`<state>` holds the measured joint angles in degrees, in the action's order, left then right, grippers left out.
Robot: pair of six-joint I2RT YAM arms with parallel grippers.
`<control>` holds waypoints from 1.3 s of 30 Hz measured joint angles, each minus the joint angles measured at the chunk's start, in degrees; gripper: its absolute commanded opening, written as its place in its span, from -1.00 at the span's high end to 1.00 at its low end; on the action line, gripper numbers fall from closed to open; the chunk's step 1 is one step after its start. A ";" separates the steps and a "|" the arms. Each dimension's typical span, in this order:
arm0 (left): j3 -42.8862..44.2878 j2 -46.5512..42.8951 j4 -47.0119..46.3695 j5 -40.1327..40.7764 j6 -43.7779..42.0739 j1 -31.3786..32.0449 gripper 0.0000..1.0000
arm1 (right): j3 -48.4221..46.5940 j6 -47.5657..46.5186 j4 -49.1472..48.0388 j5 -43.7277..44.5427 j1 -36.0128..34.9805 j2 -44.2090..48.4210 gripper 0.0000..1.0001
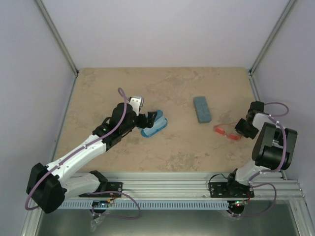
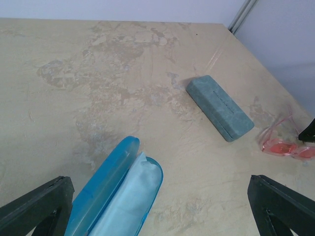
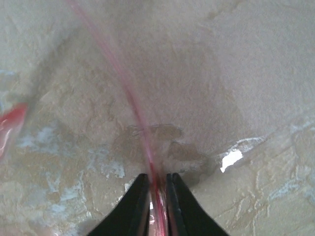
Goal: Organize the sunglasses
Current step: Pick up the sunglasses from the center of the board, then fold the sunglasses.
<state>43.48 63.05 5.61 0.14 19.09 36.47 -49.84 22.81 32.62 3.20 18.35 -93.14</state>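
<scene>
One pair of red-orange sunglasses [image 1: 226, 132] lay at right of the top view. Two cases were on the surface [image 1: 172, 152]: one open blue case [image 1: 154, 124] at centre-left, with one light blue cloth [image 2: 128, 199] inside, and one closed grey-blue case [image 1: 202, 109] at upper centre.

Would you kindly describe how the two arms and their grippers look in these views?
Both arms are white-shelled with black joints and bases; a lilac cable loops along each. The left gripper and right gripper are black, with tapered, wedge-shaped fingers. No markings are legible.
</scene>
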 measured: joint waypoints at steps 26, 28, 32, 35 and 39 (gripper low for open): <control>9.90 1.90 2.49 -4.07 3.74 -0.02 -0.99 | -2.58 -4.92 -8.76 -7.48 -19.91 27.43 0.99; 12.98 2.73 2.84 -6.62 4.55 -0.04 -0.97 | -2.64 -5.73 -11.65 -10.75 -21.55 30.40 0.99; 19.32 5.09 3.72 -11.34 6.97 -0.22 -0.88 | -2.95 -8.33 -17.66 -18.67 -23.93 35.04 0.99; 25.20 8.59 6.27 -14.99 9.53 -0.98 -0.84 | -2.86 -11.21 -23.30 -25.66 -24.65 37.70 0.99; 28.92 12.79 7.74 -21.18 11.67 -1.73 -0.80 | -1.60 -14.36 -33.22 -34.47 -25.14 40.59 0.99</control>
<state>72.40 75.83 13.34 -21.04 30.76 34.74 -51.44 8.45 -0.60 -31.27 -6.79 -52.56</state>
